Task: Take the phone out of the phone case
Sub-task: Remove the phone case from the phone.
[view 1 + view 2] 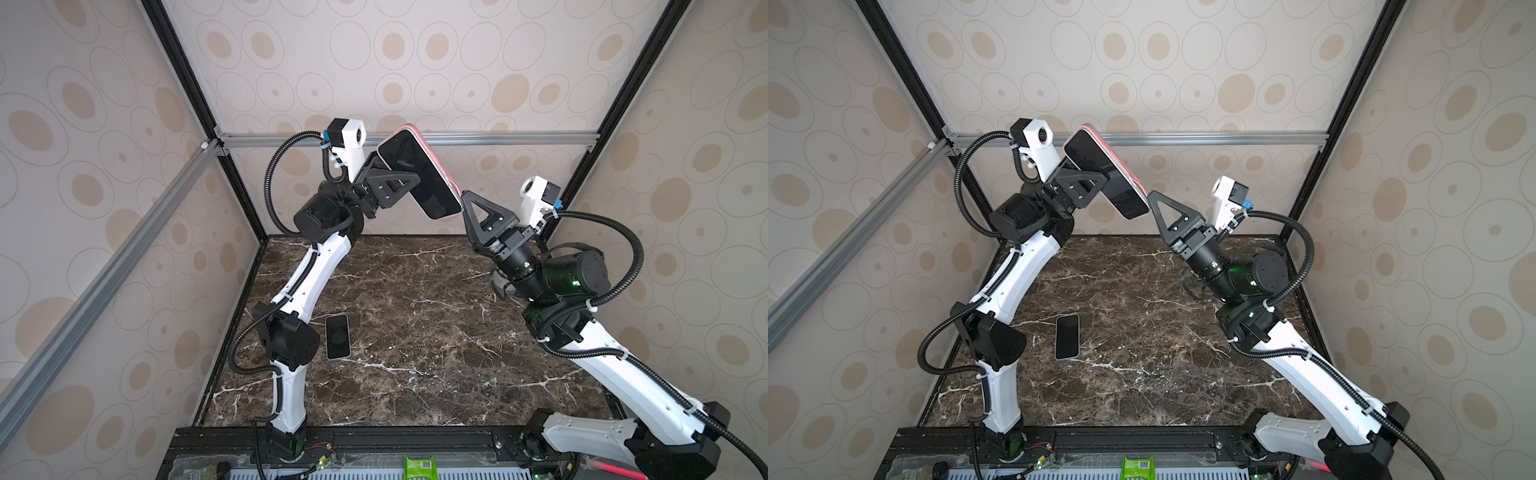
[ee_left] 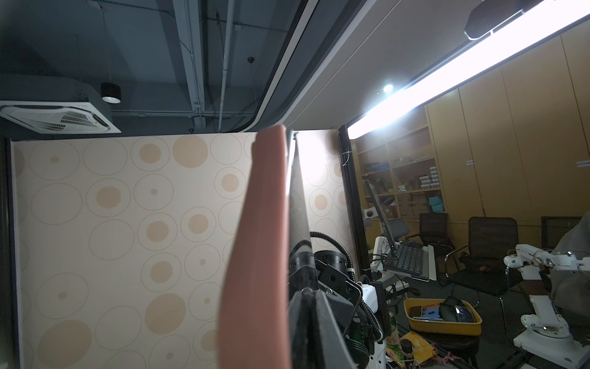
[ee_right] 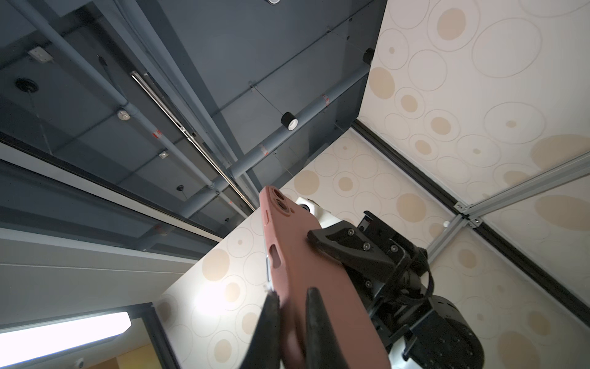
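Observation:
The phone (image 1: 438,197), its dark screen facing up, sits in a pink phone case (image 1: 441,161) and is held high above the table, tilted, in both top views. My left gripper (image 1: 409,176) is shut across its middle, one finger on the screen and the other finger (image 3: 344,246) on the case's back. My right gripper (image 1: 465,195) is shut on the lower end of the phone case (image 3: 306,255), with the pink edge pinched between its fingers (image 3: 314,316). In the left wrist view the case (image 2: 255,255) stands edge-on beside a black finger (image 2: 314,329).
A second phone (image 1: 337,336) lies flat, screen up, on the dark marble table (image 1: 436,353) near the left arm's base. Patterned walls and black frame posts enclose the table on three sides. Cables and a green packet (image 1: 419,467) sit on the front rail.

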Controlling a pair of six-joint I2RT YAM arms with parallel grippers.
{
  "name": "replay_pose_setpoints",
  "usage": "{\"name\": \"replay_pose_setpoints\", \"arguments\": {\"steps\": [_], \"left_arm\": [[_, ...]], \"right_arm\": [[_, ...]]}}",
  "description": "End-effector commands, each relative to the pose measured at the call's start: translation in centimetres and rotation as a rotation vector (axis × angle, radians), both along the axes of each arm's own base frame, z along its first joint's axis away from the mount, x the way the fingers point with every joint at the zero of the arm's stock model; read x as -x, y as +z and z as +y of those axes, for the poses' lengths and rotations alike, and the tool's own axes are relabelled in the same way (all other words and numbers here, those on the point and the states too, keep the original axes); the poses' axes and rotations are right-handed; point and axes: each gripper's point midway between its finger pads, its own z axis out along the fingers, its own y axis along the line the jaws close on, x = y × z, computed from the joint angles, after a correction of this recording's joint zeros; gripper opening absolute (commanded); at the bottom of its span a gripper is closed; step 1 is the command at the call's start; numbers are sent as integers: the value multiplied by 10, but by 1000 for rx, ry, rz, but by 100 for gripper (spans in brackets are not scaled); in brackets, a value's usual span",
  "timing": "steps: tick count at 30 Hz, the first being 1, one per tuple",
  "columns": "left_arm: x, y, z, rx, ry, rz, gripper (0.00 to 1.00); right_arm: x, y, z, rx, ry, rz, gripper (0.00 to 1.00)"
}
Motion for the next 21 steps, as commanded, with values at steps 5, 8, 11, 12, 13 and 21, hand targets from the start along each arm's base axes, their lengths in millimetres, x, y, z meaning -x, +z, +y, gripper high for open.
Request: {"name": "replay_pose_setpoints", "arguments": {"steps": [5, 8, 11, 12, 13, 21], "left_arm": [[-2, -68, -56, -248, -74, -50, 0], [0, -70, -58, -255, -80, -51, 0], [1, -71, -60, -263, -85, -52, 0], [2, -71, -61, -264, -87, -54, 0], [1, -71, -61, -266, -87, -52, 0], [-4, -74, -63, -260, -88, -22, 0]], "right_arm": [[-15, -189, 75, 705, 136, 291, 0], [-16, -189, 65, 764, 96, 284, 0], [-13, -190, 61, 840, 99, 260, 0], [-11, -189, 60, 867, 103, 245, 0], [-8, -189, 59, 886, 108, 228, 0], [-4, -168, 39, 868, 48, 112, 0]]}}
